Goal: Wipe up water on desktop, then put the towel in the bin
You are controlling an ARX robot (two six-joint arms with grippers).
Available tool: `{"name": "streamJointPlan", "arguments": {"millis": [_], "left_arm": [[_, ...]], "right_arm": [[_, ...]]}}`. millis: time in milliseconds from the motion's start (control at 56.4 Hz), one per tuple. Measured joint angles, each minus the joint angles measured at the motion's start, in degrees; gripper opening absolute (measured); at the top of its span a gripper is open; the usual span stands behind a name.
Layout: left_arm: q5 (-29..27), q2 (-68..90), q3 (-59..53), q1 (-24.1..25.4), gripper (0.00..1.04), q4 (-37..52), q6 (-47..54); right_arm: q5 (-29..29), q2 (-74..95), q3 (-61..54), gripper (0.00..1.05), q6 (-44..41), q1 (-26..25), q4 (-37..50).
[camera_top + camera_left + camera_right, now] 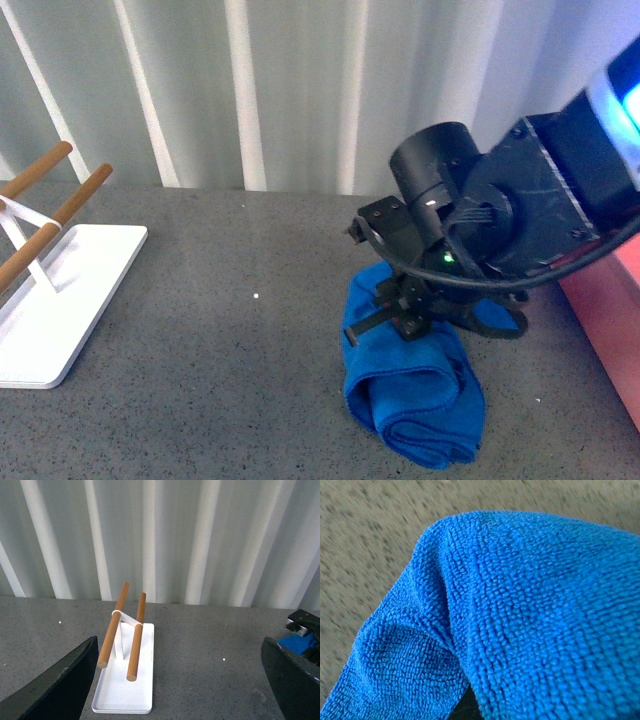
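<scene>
The blue fluffy towel (415, 395) lies folded and bunched on the speckled dark grey desktop (220, 340), right of the middle. My right gripper (420, 315) is pressed down on the towel's far end and is shut on it. In the right wrist view the towel (520, 620) fills nearly the whole picture, with a strip of desktop (365, 540) beside it. The salmon-pink bin (612, 315) shows at the right edge, partly hidden by my right arm. My left gripper (180, 680) is open and empty above the desktop; a corner of the towel (299, 642) shows beside its dark fingers (292, 672).
A white flat-based rack with wooden bars (45, 285) stands at the left of the desktop; it also shows in the left wrist view (125, 665). A white ribbed wall (300, 90) closes off the back.
</scene>
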Motion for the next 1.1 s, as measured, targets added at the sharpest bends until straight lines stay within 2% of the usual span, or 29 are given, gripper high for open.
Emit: {"name": "streamJointPlan", "arguments": {"millis": [106, 283, 585, 709, 850, 992, 1098], "left_arm": [[0.0, 0.0, 0.0, 0.0, 0.98, 0.0, 0.0], [0.0, 0.0, 0.0, 0.0, 0.98, 0.0, 0.0], [0.0, 0.0, 0.0, 0.0, 0.98, 0.0, 0.0], [0.0, 0.0, 0.0, 0.0, 0.98, 0.0, 0.0], [0.0, 0.0, 0.0, 0.0, 0.98, 0.0, 0.0], [0.0, 0.0, 0.0, 0.0, 0.98, 0.0, 0.0], [0.0, 0.0, 0.0, 0.0, 0.98, 0.0, 0.0]], "right_arm": [[-1.0, 2.3, 4.4, 0.04, 1.3, 2.4, -0.8], [-6.2, 3.0, 5.8, 0.04, 3.4, 6.4, 0.1], [-9.1, -1.9, -2.8, 0.04, 6.4, 8.9, 4.6], [-7.6, -6.5, -8.0, 0.04, 6.2, 8.1, 5.6], [-8.0, -16.2, -11.6, 0.04, 5.1, 4.8, 4.5], [-5.6, -26.4, -9.8, 0.04, 3.9, 1.4, -1.2], [-2.6, -33.5, -4.8, 0.04, 4.4, -1.6, -8.8]]}}
